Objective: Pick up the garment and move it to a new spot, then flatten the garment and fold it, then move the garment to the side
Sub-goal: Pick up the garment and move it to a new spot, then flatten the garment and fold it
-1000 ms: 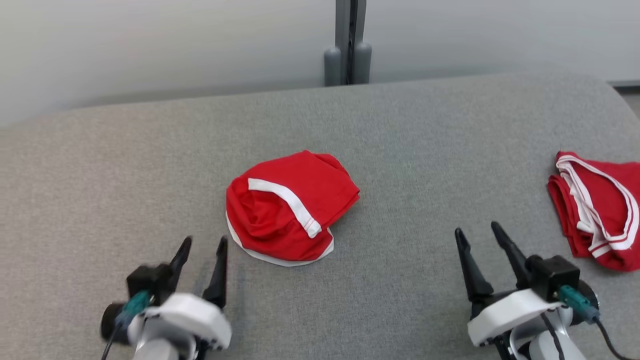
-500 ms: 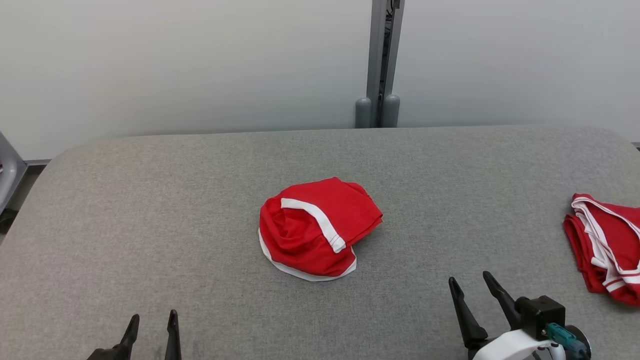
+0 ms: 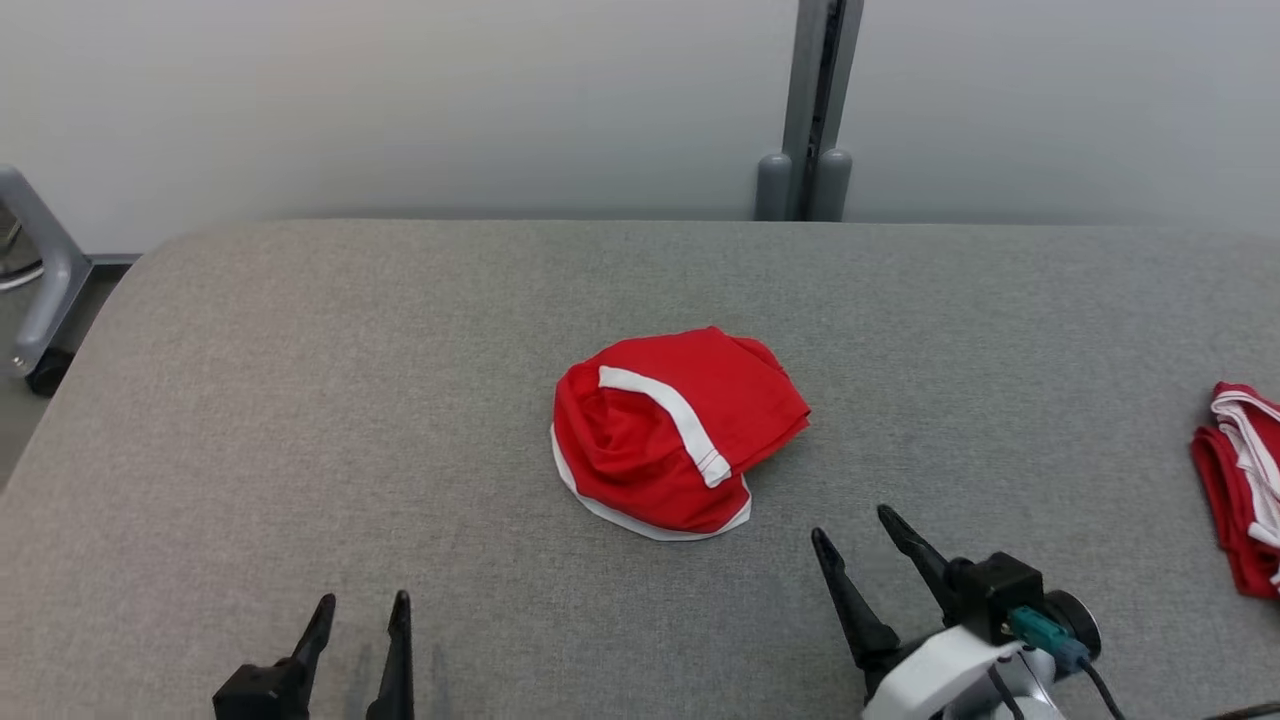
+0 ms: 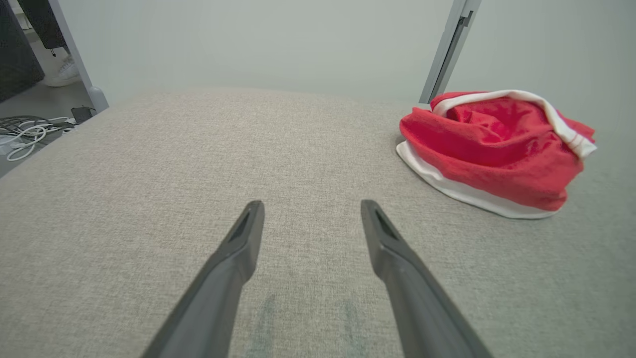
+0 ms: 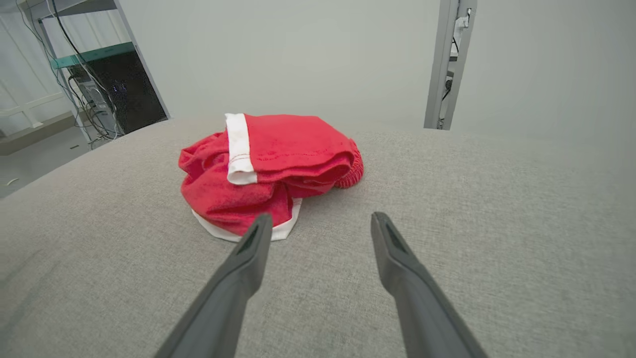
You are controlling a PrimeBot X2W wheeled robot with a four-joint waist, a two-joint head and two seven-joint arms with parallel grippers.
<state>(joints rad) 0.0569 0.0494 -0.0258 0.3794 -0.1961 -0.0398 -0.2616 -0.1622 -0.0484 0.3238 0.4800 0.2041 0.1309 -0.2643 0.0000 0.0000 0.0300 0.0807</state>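
Note:
A crumpled red garment with white trim (image 3: 675,430) lies bunched near the middle of the grey padded table (image 3: 300,400). My left gripper (image 3: 363,603) stands open at the lower left, well short of the cloth, which sits ahead and to the right in the left wrist view (image 4: 497,144). My right gripper (image 3: 855,525) is open at the lower right, close to the garment's near edge. In the right wrist view the garment (image 5: 263,164) lies just beyond the left fingertip (image 5: 261,226). Nothing is held between the fingers of either gripper.
A second red and white garment (image 3: 1240,480) lies at the table's right edge. A grey post (image 3: 815,110) stands against the wall behind the table. A metal frame leg with a caster (image 3: 40,290) stands on the floor at the left.
The head camera has turned, so the whole scene shifted right. The right gripper sits closer to the garment than before. Both grippers stay open.

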